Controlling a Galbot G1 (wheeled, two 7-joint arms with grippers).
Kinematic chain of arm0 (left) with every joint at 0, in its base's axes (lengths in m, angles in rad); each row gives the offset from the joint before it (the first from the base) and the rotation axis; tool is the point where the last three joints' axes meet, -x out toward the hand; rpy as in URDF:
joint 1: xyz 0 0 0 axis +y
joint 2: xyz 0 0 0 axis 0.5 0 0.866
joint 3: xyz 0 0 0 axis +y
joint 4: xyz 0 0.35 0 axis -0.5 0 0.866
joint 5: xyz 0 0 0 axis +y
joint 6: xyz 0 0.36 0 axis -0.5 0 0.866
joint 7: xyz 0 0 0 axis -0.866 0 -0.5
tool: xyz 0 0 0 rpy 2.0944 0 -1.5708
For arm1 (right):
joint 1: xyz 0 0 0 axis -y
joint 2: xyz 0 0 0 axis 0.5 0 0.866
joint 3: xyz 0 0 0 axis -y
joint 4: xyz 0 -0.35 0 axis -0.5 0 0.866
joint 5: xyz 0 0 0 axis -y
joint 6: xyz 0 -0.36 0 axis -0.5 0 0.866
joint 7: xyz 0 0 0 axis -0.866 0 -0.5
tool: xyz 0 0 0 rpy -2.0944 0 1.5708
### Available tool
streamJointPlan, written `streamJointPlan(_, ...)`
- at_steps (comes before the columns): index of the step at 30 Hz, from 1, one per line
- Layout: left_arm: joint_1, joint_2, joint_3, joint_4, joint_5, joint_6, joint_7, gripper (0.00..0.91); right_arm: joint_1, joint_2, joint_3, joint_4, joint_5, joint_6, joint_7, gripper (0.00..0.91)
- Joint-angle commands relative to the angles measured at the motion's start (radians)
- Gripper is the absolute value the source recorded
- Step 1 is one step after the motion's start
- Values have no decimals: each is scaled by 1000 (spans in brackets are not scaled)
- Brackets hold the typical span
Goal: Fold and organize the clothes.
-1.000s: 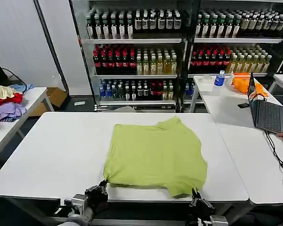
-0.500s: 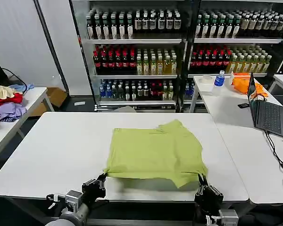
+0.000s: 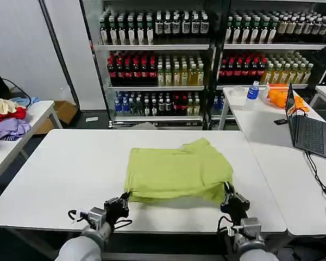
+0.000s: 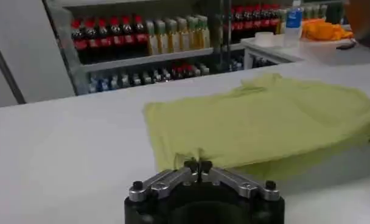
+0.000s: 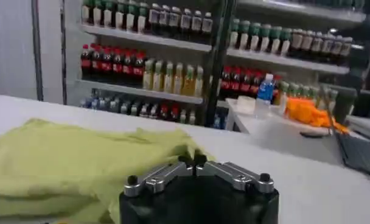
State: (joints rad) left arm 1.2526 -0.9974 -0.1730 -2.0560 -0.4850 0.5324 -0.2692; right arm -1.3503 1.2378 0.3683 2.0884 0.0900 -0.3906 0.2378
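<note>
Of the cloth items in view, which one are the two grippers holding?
The lime T-shirt on the middle table. The left gripper and right gripper pinch its near corners; the garment pile and orange cloth lie untouched on side tables.

The T-shirt (image 3: 176,171) is a plain lime yellow-green one of soft fabric, lying near the front edge of the white desk (image 3: 65,174), about mid-width. It is spread out in a rough rectangle, the top surface gently wrinkled. One sleeve pokes out at its far edge. Its two near corners are lifted slightly off the desk.
</note>
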Motion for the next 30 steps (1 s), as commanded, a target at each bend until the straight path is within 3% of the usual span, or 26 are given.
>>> streamJointPlan(1,-129,-9,61,133,15,-10,6,20,124,-20,-20,-136,-29,15,-2,0)
streamJointPlan(30,-185,-95,81,205,61,-56,-33,71,197,32,-82,-308,-112,47,-1,0)
